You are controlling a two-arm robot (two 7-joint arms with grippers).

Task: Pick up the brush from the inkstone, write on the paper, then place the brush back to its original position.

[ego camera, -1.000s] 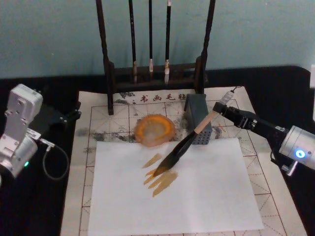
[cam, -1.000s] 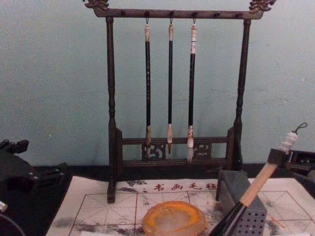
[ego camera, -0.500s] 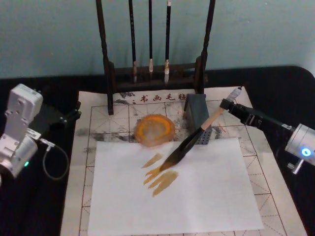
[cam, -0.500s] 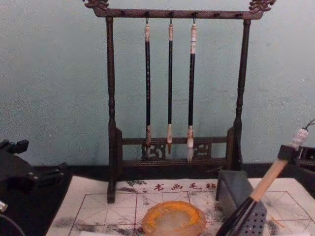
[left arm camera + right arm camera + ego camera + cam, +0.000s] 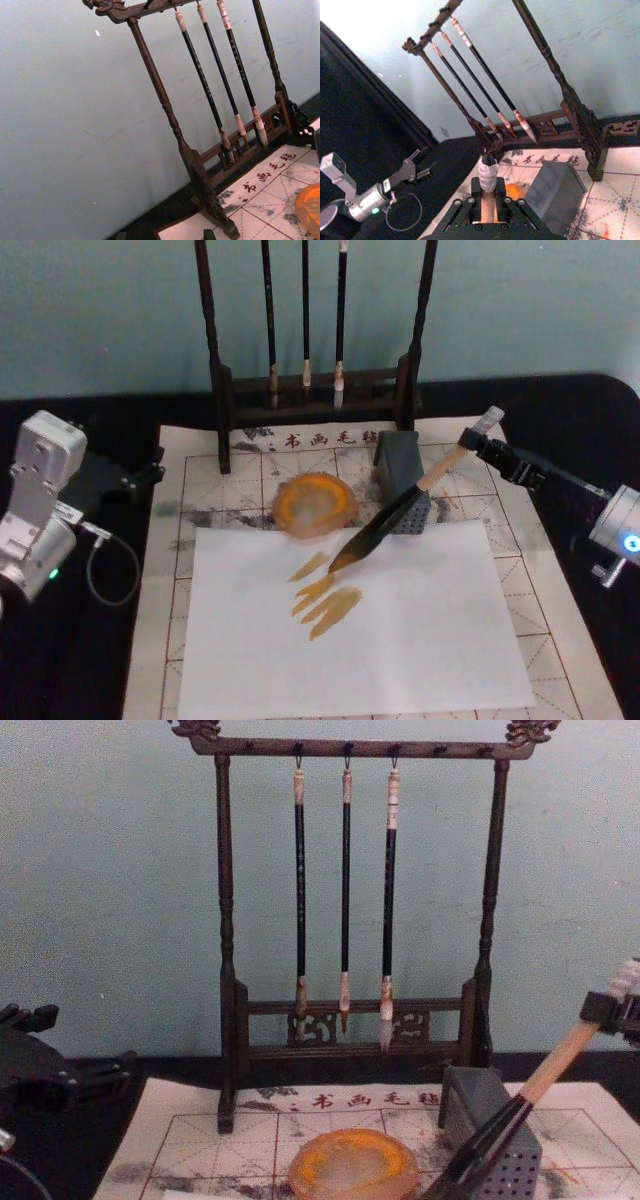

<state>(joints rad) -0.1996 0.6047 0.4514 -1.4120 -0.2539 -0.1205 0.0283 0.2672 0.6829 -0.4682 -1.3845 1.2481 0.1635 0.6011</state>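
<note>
Head view: right end effector clamps brush top; handle crosses grey perforated box, partly hiding it; bristles near inkstone; left end effector parked left.

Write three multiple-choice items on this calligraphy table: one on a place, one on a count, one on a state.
1. Where does the round amber inkstone dish sit?
A) just left of the grey perforated box
B) right of that box
C) on top of that box

2. How many thin dark-handled brushes hang from the dark wooden rack?
A) two
B) three
C) five

3. What state is the right gripper in?
A) open, empty
B) jaws shut on the thick tan-handled brush
C) jaws shut on a thin brush

1 A: the head view shows the dish beside the box's left side.
2 B: three hang side by side.
3 B: the right wrist view shows the jaws clamping the tan handle.
</note>
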